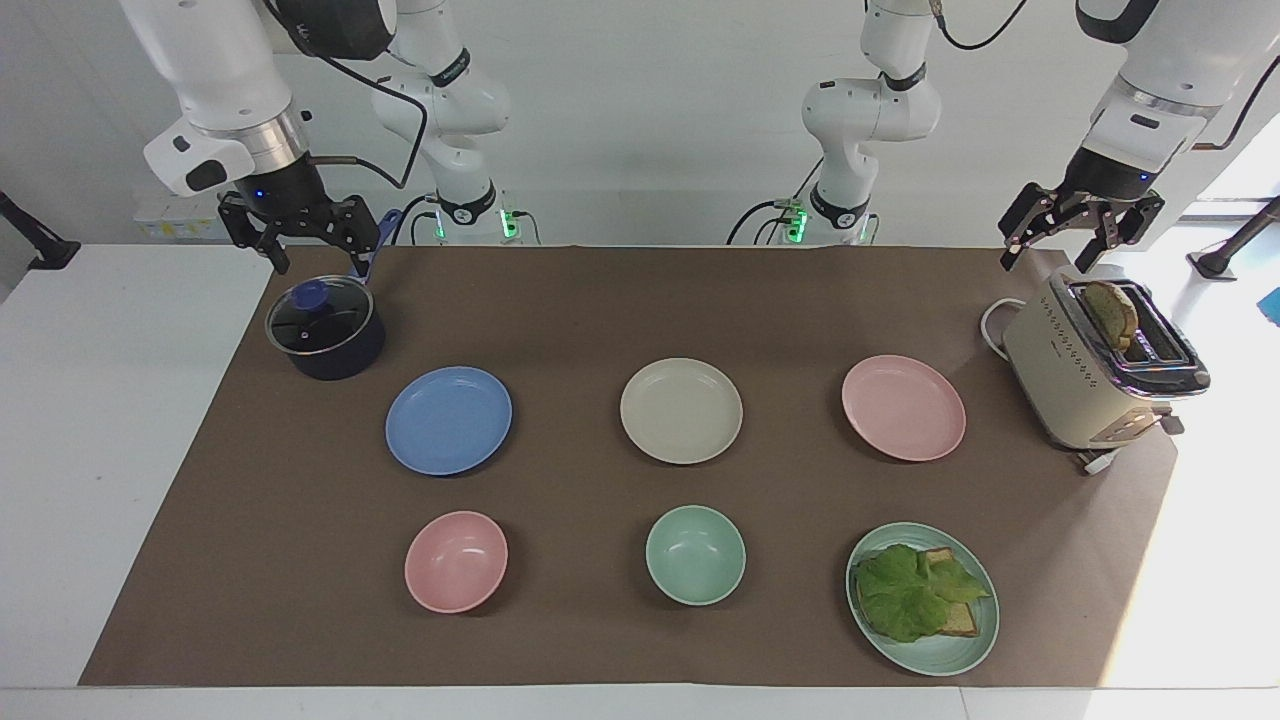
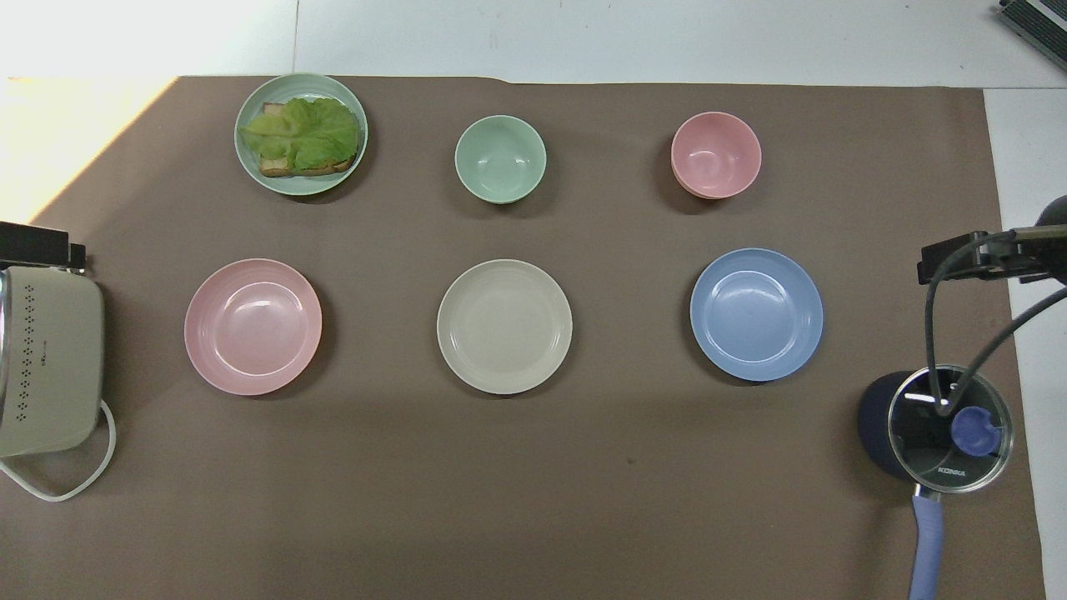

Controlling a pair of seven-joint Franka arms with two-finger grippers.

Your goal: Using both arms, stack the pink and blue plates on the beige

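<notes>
Three equal plates lie in a row on the brown mat. The beige plate point(image 1: 681, 410) point(image 2: 504, 326) is in the middle. The blue plate point(image 1: 448, 420) point(image 2: 756, 314) lies beside it toward the right arm's end, and the pink plate point(image 1: 903, 407) point(image 2: 252, 326) toward the left arm's end. All three are bare and apart from each other. My right gripper point(image 1: 322, 265) point(image 2: 967, 258) hangs open over the lidded pot, holding nothing. Open and just as empty, my left gripper point(image 1: 1048, 262) point(image 2: 37, 246) hovers over the toaster.
A dark pot with glass lid point(image 1: 325, 328) stands at the right arm's end, a cream toaster point(image 1: 1090, 370) holding toast at the left arm's end. Farther from the robots are a pink bowl point(image 1: 456, 561), a green bowl point(image 1: 695, 554) and a green plate point(image 1: 950, 660) with bread and lettuce.
</notes>
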